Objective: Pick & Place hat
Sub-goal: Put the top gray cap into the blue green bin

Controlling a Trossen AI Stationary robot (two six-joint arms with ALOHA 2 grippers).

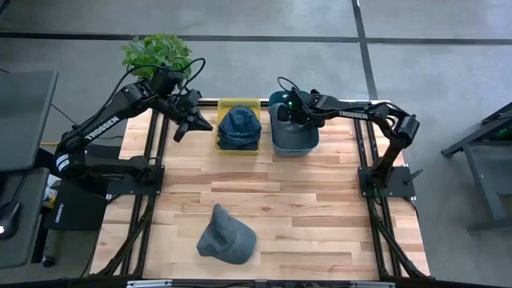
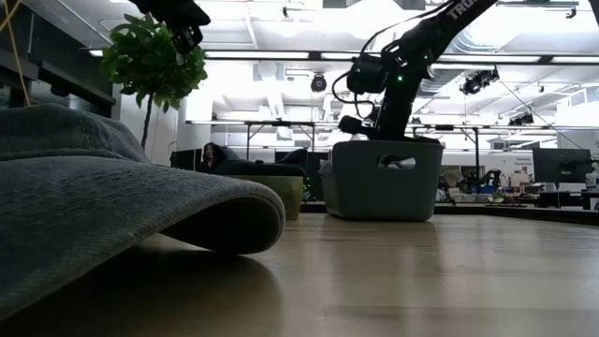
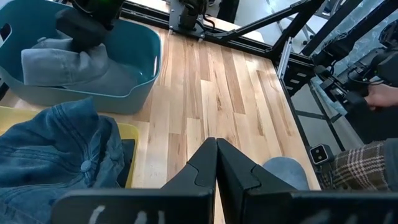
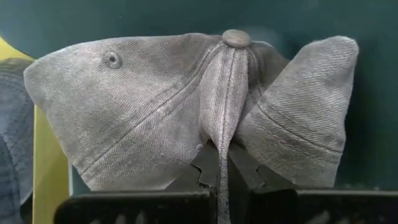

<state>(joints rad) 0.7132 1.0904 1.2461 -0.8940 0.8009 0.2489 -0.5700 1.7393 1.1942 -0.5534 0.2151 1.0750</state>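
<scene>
Fingers, right arm: right gripper (image 4: 219,163) pinched tight on a fold of the pale grey cloth cap (image 4: 186,106), crown button up, inside the teal plastic bin (image 1: 293,136) at upper centre of the high frame.
Fingers, left arm: left gripper (image 3: 216,163) pressed together with nothing between them, hovering in the upper left of the high frame just left of the yellow plastic bin (image 1: 238,105).
Hats, count: three. Pale grey cap in the teal bin; blue denim cap (image 1: 239,126) filling the yellow bin; dark grey brimmed cap (image 1: 227,236) loose on the light wooden tabletop (image 1: 304,208), lower centre of the high frame.
Bins, count: two, side by side at the tabletop's far edge, yellow left of teal.
Arms, count: two.
High view: all three hats at once, and the green leafy plant (image 1: 155,51) beyond the upper left corner of the tabletop.
Low view only: dark grey cap's brim looming over the left half of the frame; teal bin's side handle slot.
Left wrist view: pale grey cap slumped in the teal bin under the right gripper; a person's plaid sleeve (image 3: 364,169) at lower right.
Right wrist view only: the pinched fold, seams and one eyelet of the pale grey cap.
</scene>
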